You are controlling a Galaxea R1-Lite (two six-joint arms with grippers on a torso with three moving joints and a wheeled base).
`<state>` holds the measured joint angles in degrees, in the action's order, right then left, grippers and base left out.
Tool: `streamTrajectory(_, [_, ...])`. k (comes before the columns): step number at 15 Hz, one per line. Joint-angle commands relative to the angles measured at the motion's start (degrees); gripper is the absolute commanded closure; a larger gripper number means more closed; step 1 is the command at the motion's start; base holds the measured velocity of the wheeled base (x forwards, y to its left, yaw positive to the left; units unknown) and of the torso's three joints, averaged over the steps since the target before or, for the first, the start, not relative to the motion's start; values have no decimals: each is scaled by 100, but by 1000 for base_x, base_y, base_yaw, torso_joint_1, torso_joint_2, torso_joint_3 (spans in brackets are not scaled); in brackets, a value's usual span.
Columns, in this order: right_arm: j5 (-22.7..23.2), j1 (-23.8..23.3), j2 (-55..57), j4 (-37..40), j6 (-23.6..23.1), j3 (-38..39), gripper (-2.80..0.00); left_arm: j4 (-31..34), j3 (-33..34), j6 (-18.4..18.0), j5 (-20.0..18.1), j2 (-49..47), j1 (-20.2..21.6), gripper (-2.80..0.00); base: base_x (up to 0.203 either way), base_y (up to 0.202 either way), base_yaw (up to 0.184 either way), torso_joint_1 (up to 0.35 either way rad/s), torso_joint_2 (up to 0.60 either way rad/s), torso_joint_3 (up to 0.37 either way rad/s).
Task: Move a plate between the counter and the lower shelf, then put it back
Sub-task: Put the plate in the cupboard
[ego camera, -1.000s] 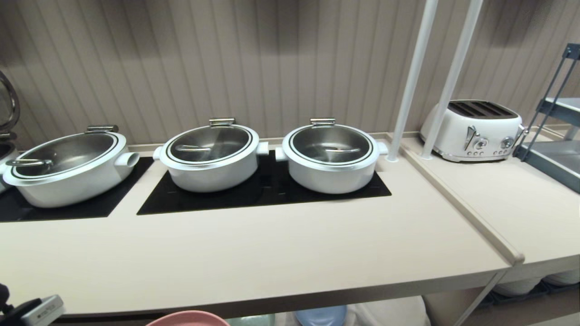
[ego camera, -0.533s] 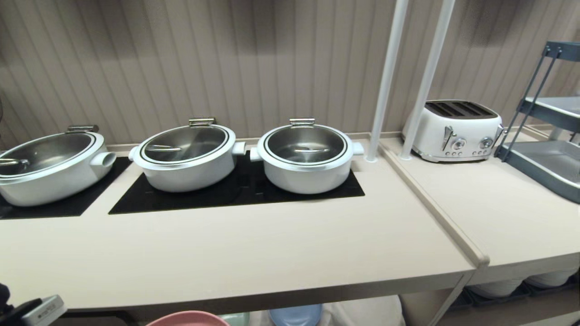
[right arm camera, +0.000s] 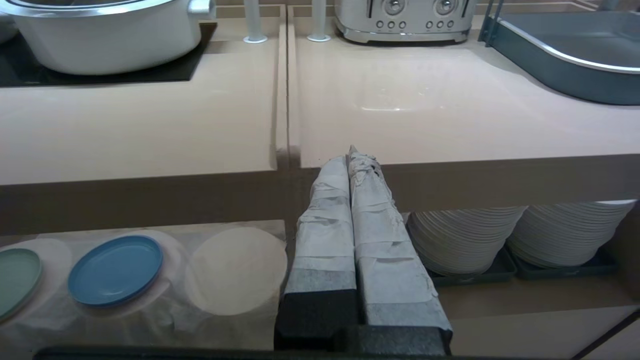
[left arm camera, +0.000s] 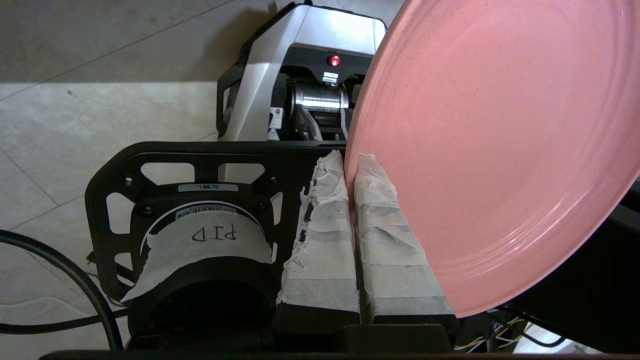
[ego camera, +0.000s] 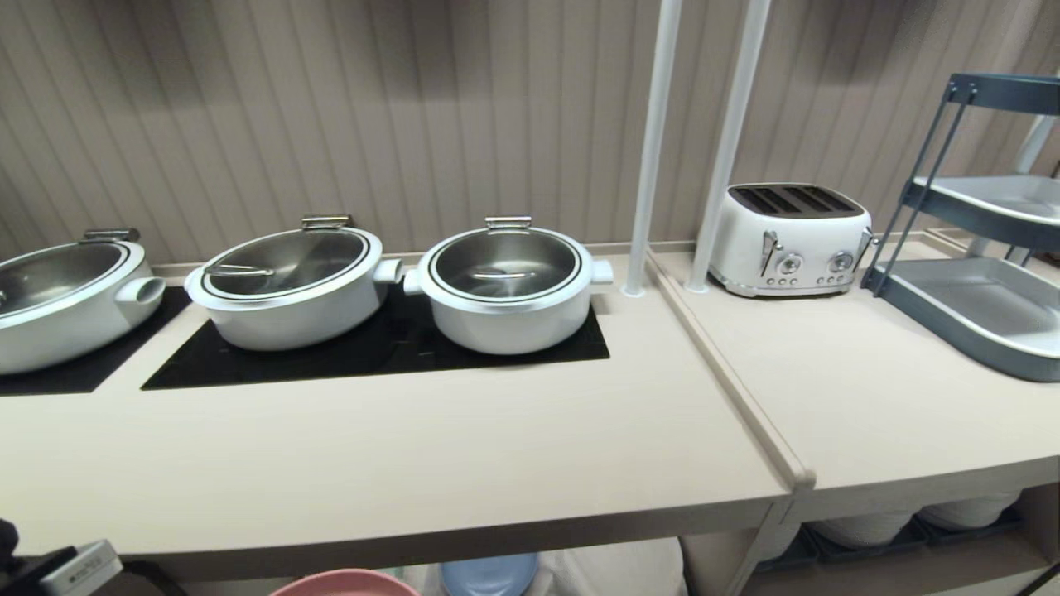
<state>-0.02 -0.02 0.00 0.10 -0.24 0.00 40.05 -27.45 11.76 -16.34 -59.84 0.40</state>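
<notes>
The left hand [left arm camera: 350,165] is clamping its paper-wrapped fingers [left arm camera: 325,240] on the rim of the round, matte pastel-pink plate [left arm camera: 495,150], holding it tilted on edge off the long beige counter [ego camera: 414,463]; in the head view the plate is peeking in at about 6 o'clock, below the counter's front edge. The right hand [right arm camera: 352,155] is sitting closed and empty in front of the counter edge. On the cloth-draped lower shelf [right arm camera: 235,270], a blue plate [right arm camera: 116,270] is lying beside a mint-green plate [right arm camera: 17,277]. Three white pots [ego camera: 505,285] are standing on the black cooktops left of centre.
</notes>
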Motion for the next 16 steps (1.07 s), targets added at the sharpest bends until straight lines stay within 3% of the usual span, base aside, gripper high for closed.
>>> streamTrajectory(1, [2, 2, 0, -1, -2, 0, 0, 21, -6, 10, -9, -1, -5, 0, 0, -196, 0, 2, 2, 2])
streamTrajectory(10, [-5, -5, 0, -1, -2, 0, 0, 30, 3, 1, -9, -1, -14, 0, 0, -187, 0, 2, 2, 3])
streamTrajectory(16, [2, 2, 0, -1, -2, 0, 0, 38, 3, 1, -9, -1, -5, 0, 0, -12, 0, 0, 0, 1])
